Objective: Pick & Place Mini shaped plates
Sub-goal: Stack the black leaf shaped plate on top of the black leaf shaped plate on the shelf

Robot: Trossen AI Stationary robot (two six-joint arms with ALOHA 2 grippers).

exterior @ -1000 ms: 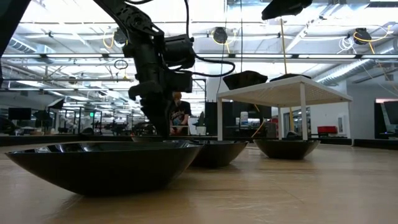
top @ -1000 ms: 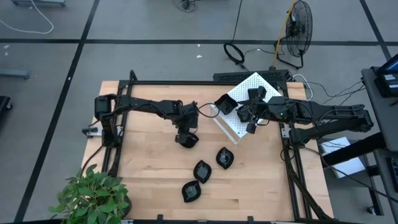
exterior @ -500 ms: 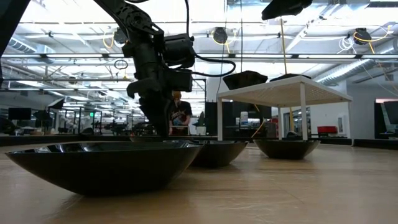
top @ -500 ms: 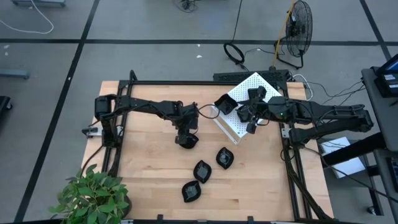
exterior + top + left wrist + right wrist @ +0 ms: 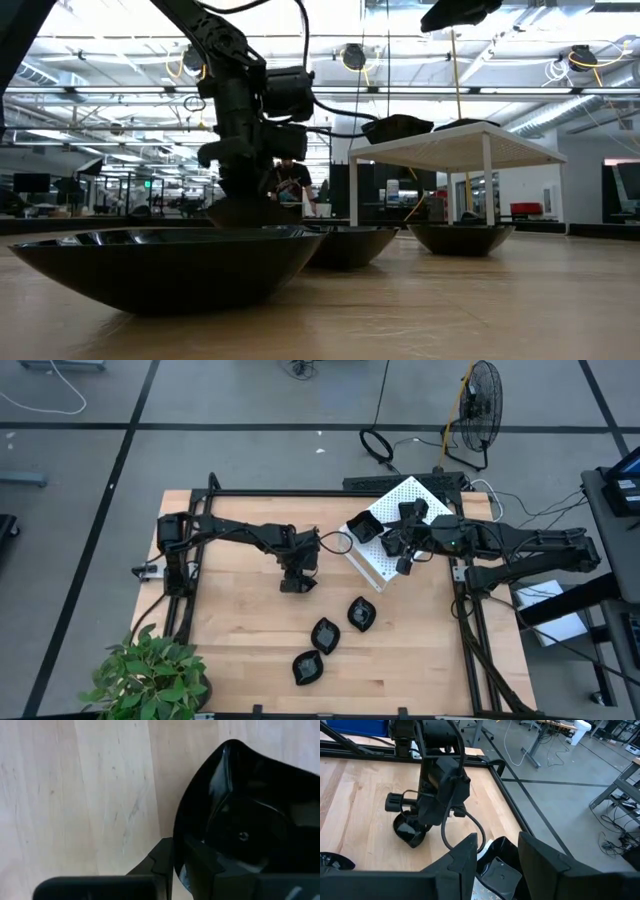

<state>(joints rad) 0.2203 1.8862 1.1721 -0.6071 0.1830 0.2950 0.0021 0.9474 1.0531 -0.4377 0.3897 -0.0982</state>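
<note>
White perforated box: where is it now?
High view: the white perforated box sits at the table's far right, under the right gripper, with a black plate on its left corner.

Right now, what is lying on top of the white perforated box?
On the white box lie small black plates; one square plate sits at its corner. The right gripper hovers over the box and covers part of it, so how many plates lie there cannot be told.
</note>
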